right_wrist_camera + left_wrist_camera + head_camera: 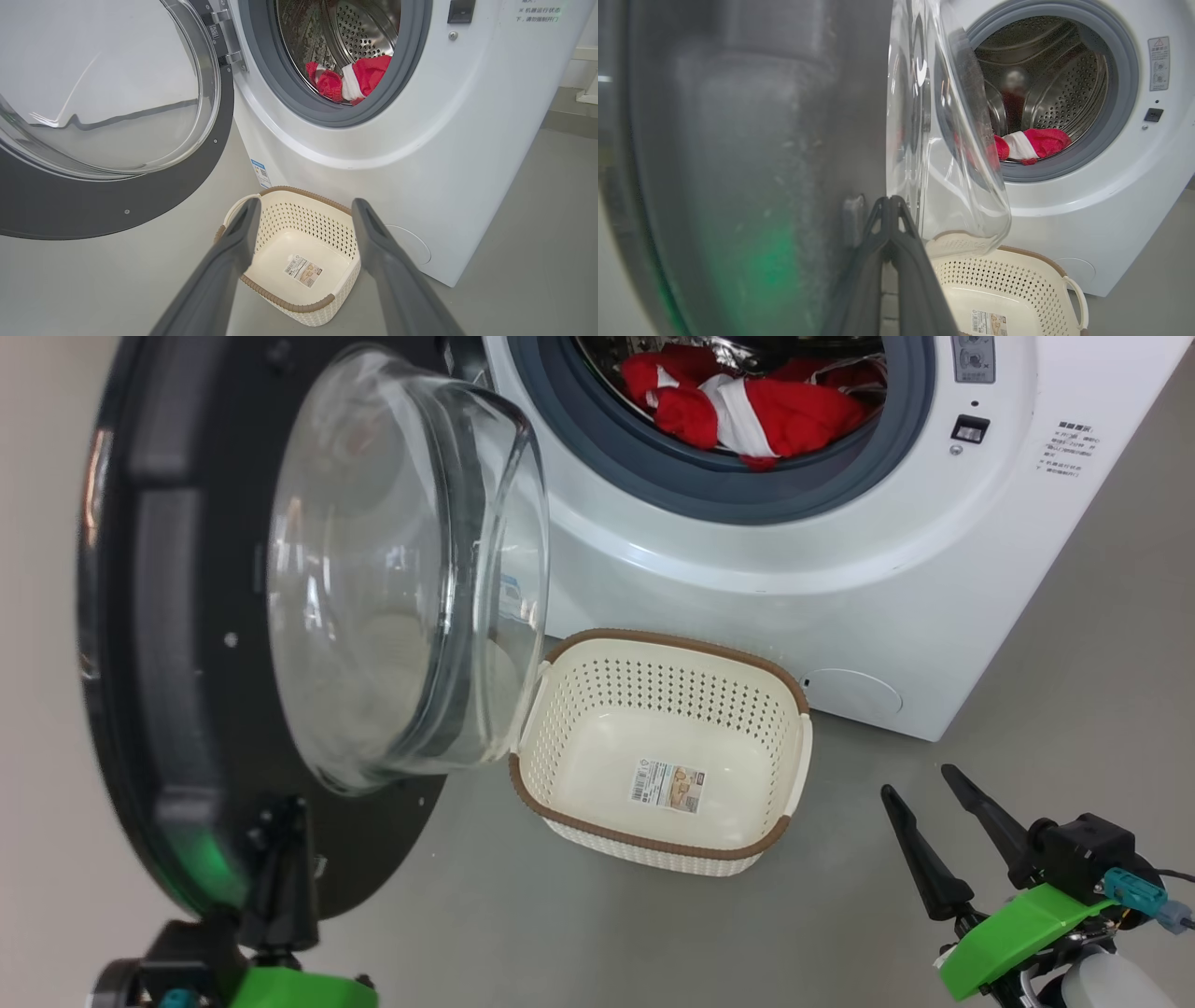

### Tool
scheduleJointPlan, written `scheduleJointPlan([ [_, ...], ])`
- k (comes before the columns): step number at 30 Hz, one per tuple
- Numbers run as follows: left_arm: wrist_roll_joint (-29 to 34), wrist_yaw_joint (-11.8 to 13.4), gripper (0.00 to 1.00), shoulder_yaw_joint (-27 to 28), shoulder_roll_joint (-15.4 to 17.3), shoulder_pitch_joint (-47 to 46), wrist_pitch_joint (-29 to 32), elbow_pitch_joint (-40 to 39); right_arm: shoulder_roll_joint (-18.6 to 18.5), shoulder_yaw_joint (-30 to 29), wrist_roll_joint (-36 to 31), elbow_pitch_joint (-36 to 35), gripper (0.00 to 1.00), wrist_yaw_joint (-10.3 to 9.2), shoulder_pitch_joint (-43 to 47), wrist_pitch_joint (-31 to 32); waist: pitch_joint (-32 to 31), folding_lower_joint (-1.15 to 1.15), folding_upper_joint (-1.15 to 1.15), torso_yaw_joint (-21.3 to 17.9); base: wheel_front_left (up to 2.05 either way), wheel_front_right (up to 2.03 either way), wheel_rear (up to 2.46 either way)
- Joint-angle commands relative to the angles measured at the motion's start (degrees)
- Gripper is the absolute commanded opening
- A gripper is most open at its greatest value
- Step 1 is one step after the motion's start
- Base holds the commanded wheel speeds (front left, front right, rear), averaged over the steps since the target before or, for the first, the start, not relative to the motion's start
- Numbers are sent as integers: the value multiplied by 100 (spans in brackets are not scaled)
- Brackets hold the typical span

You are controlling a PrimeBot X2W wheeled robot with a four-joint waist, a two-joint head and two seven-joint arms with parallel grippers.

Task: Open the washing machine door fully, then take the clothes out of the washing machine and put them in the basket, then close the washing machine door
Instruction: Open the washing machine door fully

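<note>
Left claw (891,207), pressed together, sits at the rim of the washing machine door (159,663), left of the washing machine (840,579); my right claw (306,205) is spread, empty. Clothes (784,415) inside its drum: soft, light, limp; I judge a raised fold the best hold.

Light: bright, even, diffuse; source not visible.
Shadows: soft, faint, on floor (1074,663) beside basket (747,859) and washing machine (840,616).
Glare: white highlights on glass of washing machine door (401,569); green tint reflected low on its black rim.
Drum (1064,84): dimmer than the front panel. Clothes (747,415): saturated red.
Focus: head view sharp; in left wrist view, door rim near lens smeared and left gripper (891,205) soft.
Distortion: machine edges bow in wrist views.
</note>
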Motion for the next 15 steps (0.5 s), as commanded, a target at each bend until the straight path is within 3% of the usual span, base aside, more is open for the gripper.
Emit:
scheduleJointPlan([
  [1, 62, 81, 0, 435, 214, -333, -36, 27, -100, 120, -5, -144, 100, 9, -114, -70, 38, 0, 0, 0, 0, 0, 0],
  [15, 128, 200, 0, 1581, 483, -1020, -36, 786, -150, 178, -9, -147, 100, 9, -252, -70, 235, 0, 0, -111, 0, 0, 0],
])
